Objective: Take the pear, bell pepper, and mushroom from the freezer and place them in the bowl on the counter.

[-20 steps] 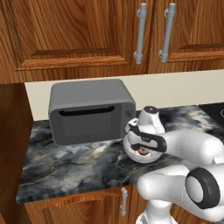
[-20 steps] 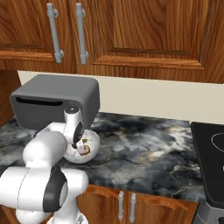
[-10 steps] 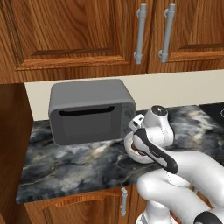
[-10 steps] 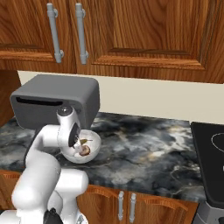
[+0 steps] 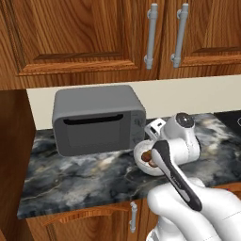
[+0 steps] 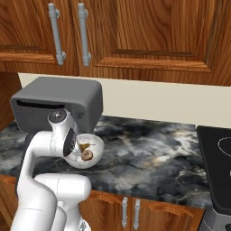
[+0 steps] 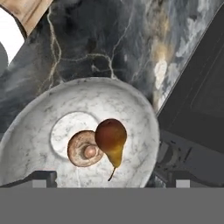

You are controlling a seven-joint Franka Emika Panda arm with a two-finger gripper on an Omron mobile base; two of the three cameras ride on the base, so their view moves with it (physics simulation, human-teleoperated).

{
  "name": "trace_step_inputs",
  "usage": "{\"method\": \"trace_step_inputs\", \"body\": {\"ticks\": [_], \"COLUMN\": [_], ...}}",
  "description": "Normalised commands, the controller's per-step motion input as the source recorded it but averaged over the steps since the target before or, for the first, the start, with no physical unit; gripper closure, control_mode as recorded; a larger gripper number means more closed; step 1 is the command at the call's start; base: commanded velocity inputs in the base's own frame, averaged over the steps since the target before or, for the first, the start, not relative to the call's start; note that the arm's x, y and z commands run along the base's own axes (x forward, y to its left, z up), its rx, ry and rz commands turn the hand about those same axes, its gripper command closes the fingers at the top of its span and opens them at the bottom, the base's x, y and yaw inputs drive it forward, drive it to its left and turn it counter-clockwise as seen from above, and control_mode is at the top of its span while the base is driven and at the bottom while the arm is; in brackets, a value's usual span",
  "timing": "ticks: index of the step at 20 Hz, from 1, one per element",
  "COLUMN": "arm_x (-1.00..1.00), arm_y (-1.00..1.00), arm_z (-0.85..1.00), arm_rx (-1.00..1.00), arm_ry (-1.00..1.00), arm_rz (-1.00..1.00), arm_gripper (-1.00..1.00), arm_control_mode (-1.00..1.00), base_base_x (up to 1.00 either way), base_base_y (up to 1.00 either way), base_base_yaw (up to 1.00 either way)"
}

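Bowl half-masked by the arm, edges cropping the rest

In the left base view the white robot arm [image 5: 176, 157] covers the right half of the round white-grey speckled bowl [image 5: 142, 153], and the brown pear and part of the paler mushroom show inside. In the right base view the arm hides the bowl's left rim. The hand view's bottom edge cuts off the bowl's near rim and all but the very tops of the dark finger tips [image 7: 43, 178], so how the jaws stand is hard to read there. The dark glass cooktop [image 6: 215, 173] runs off the right edge, and the grey boxy microwave [image 7: 197, 113] is cropped in the hand view.
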Motion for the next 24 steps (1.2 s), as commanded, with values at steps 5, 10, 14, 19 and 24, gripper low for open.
{"method": "trace_step_inputs", "body": {"ticks": [5, 10, 14, 19, 24], "arm_x": [-0.38, -0.46, -0.55, -0.64, -0.90], "arm_y": [-0.05, -0.06, 0.00, -0.08, -0.01], "arm_z": [0.90, 0.71, 0.73, 0.51, 0.00], "arm_rx": [0.00, -0.02, -0.01, 0.00, 0.00], "arm_ry": [0.15, 0.15, 0.15, 0.09, 0.00], "arm_rz": [-0.03, -0.04, -0.01, 0.00, 0.00], "arm_gripper": [-1.00, -1.00, -1.00, -1.00, -1.00], "arm_control_mode": [-1.00, -1.00, -1.00, -1.00, -1.00], "base_base_x": [0.00, 0.00, 0.00, 0.00, 0.00], "base_base_y": [0.00, 0.00, 0.00, 0.00, 0.00], "base_base_yaw": [0.00, 0.00, 0.00, 0.00, 0.00]}}
